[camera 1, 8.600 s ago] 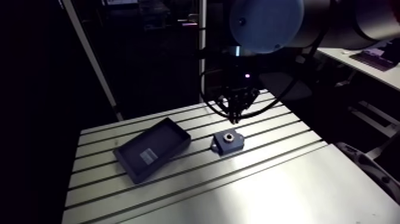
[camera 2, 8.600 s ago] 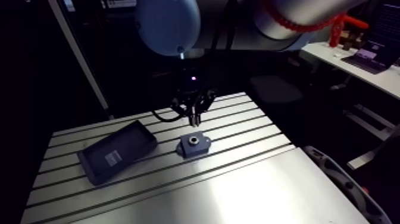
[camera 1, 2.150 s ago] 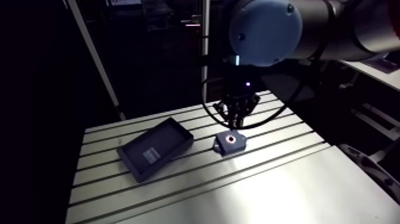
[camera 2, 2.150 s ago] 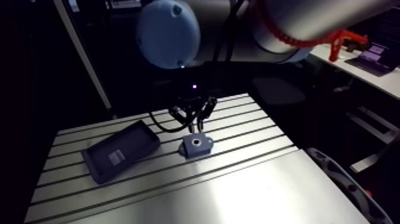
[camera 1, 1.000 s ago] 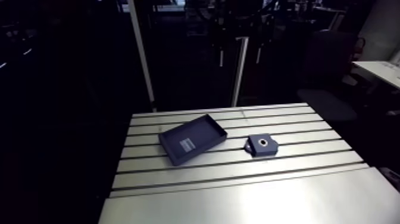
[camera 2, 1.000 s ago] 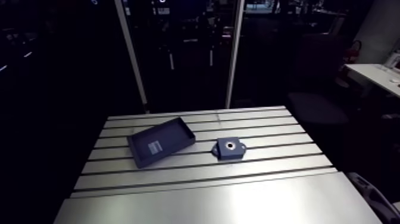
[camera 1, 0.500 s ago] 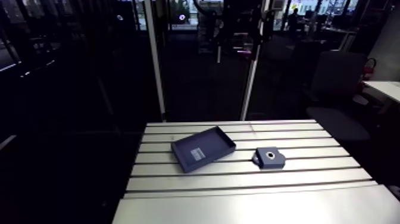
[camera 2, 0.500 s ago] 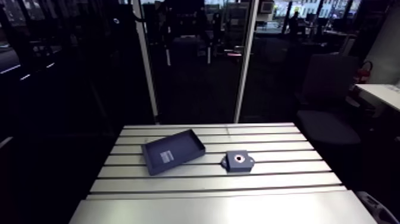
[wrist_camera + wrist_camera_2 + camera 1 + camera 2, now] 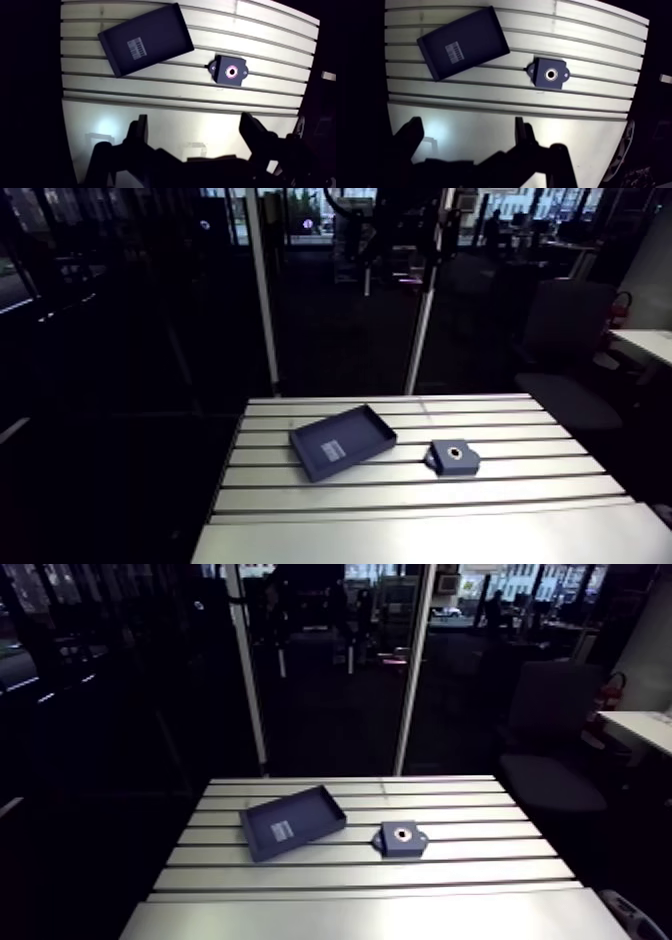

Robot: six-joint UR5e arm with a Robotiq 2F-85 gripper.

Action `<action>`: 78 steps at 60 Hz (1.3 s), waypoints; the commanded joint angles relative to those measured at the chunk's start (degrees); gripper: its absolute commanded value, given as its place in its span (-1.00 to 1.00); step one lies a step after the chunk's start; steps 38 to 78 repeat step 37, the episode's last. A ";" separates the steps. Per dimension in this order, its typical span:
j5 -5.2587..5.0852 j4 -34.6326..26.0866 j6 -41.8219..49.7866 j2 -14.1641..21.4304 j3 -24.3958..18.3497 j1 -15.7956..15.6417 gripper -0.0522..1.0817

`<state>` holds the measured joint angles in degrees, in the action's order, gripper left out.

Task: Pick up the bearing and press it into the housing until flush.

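The dark housing [image 9: 220, 75] lies on the slotted table [image 9: 150, 102], far below and ahead of my gripper. A bright ring that looks like the bearing [image 9: 231, 71] sits in its round bore; how deep it sits I cannot tell. My gripper [image 9: 195, 125] hangs high above the table's smooth near part. It is open, its fingers [image 9: 141, 125] wide apart with nothing between them. In the arm view the housing [image 9: 453, 456] sits right of the table's middle, and the gripper shows at the top edge.
A shallow dark tray [image 9: 145, 45] with a white label lies askew beside the housing, also seen in the arm view as the tray [image 9: 340, 442] to its left. The table's edges [image 9: 215, 508] drop into dark room.
Earlier the gripper hung just over the housing; since then the arm has lifted away and the camera has pulled back. Housing and tray have stayed where they were.
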<state>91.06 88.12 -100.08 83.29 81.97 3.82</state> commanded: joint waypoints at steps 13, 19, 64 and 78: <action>0.04 0.07 0.10 0.16 0.43 -0.04 -0.90; -0.03 0.16 0.10 0.08 0.50 -0.04 -0.90; -0.05 0.16 0.10 -0.10 0.86 -0.12 -0.90; -0.05 0.16 0.10 -0.10 0.86 -0.12 -0.90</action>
